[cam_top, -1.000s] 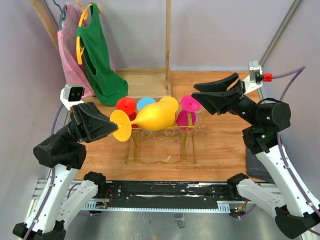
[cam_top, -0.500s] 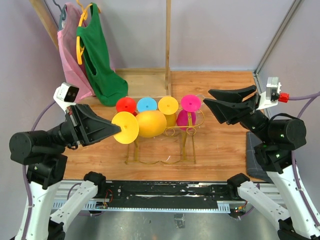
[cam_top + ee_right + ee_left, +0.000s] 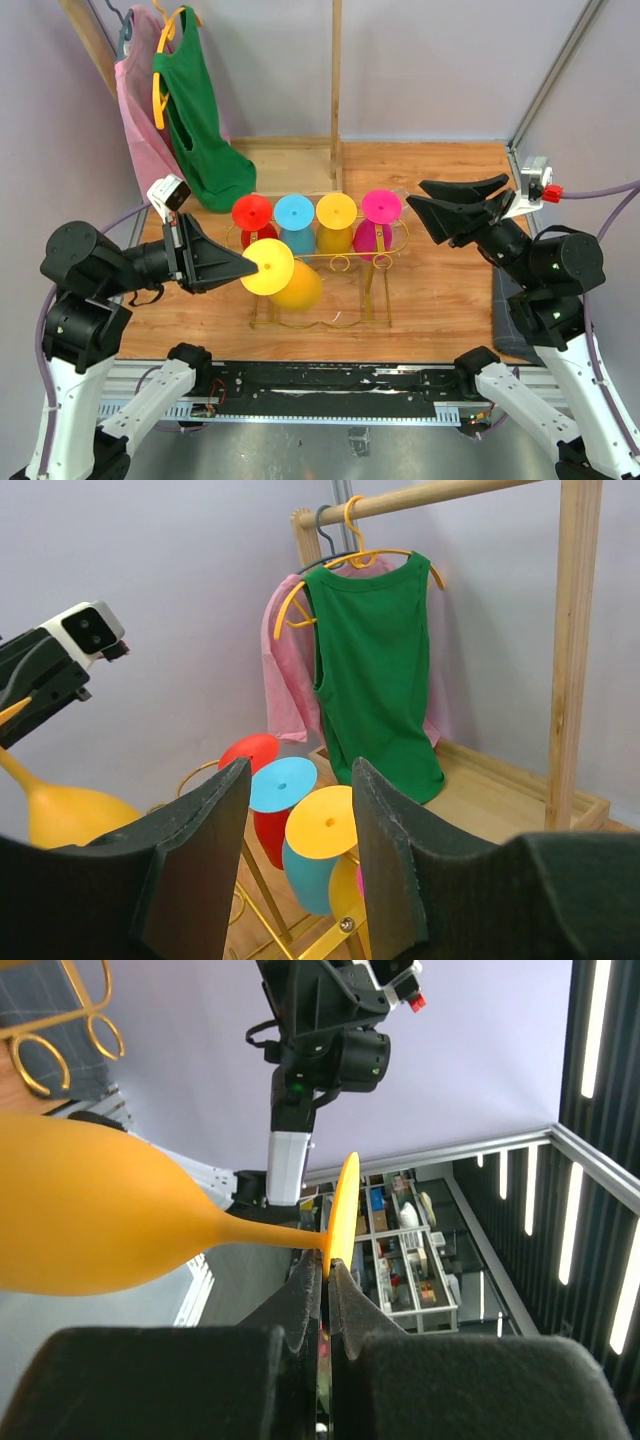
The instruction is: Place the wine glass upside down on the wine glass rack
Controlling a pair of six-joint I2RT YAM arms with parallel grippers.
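My left gripper (image 3: 243, 266) is shut on the round foot of a yellow-orange wine glass (image 3: 283, 280). It holds the glass tilted with the bowl down, at the front left of the gold wire rack (image 3: 322, 262). In the left wrist view the fingers (image 3: 306, 1290) pinch the foot's edge, and the bowl (image 3: 90, 1215) fills the left. Red (image 3: 251, 212), blue (image 3: 295, 212), yellow (image 3: 336, 210) and pink (image 3: 381, 207) glasses hang upside down along the rack's back. My right gripper (image 3: 424, 203) is open and empty, above the rack's right end.
A wooden clothes stand (image 3: 336, 90) at the back holds a green top (image 3: 195, 110) and a pink top (image 3: 138, 95) on hangers. A dark block (image 3: 506, 320) lies at the table's right edge.
My left gripper has swung the yellow-orange glass forward and down, from lying over the rack's top to bowl-down at its front left. The right gripper pulled back to the right, away from the rack.
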